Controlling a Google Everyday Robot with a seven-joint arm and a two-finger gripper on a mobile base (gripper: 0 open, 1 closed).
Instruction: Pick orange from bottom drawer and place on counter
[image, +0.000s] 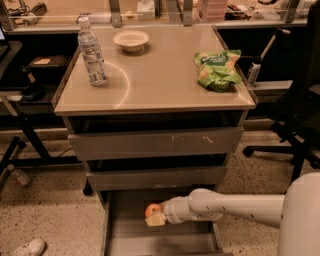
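My gripper (156, 216) clasps the orange (152, 208) in the bottom drawer (122, 235); next I must raise it to the counter (160, 85).

Beige tabletop (160, 85) carries three things, all well apart: water bottle (92, 52) upright at the left, white bowl (131, 40) at back centre, green snack bag (218, 69) lying at the right. Claw (156, 218) sits low in the bottom drawer (135, 235), gripping the orange (152, 209).

Low centre of the frame, the pale cream gripper (156, 218) clasps the orange (152, 209) over the grey bottom drawer (131, 236), below the glossy beige counter (160, 85) bearing a green bag (217, 69).
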